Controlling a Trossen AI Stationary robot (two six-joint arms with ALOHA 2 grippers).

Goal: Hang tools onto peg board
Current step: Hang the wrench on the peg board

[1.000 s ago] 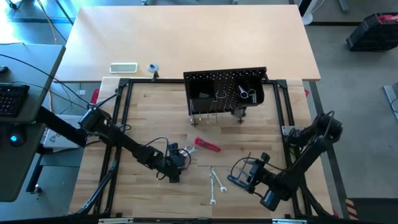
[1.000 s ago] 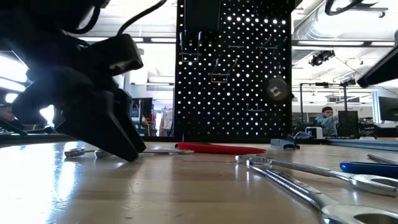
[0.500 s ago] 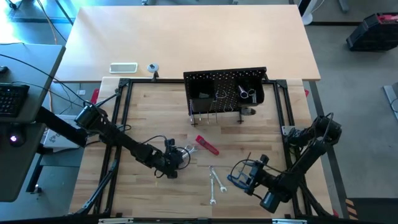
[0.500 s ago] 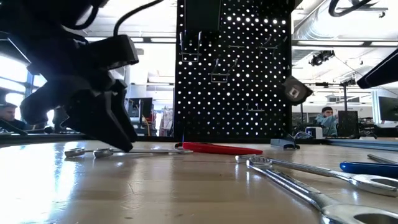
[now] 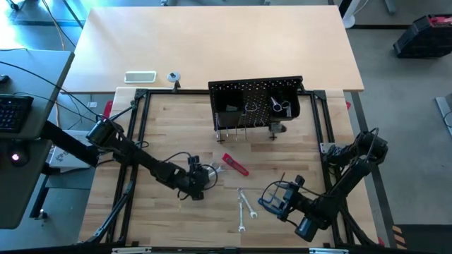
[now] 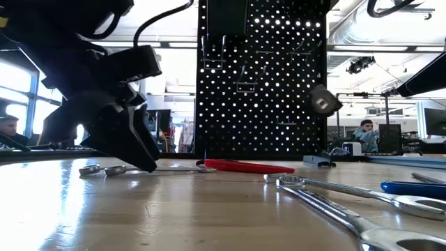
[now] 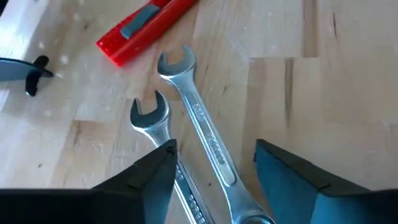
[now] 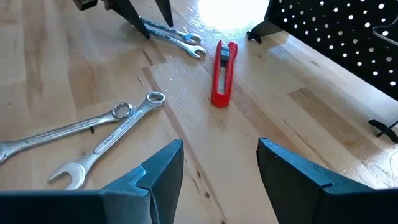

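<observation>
The left gripper (image 5: 203, 176) sat low over the wooden table (image 5: 282, 152), fingers spread around two silver wrenches (image 7: 186, 134) lying side by side — nothing clamped. Just beyond their open ends lay the red-handled tool (image 5: 235, 164). The peg board (image 5: 256, 104) stood upright at the table's far side, a few items hanging on it. The right gripper (image 5: 272, 199) waited near the front right — jaws apart, empty — beside another pair of wrenches (image 5: 244, 207).

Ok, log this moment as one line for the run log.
left gripper: open, low over two silver wrenches | right gripper: open, waiting | red-handled tool: on table | peg board: upright
</observation>
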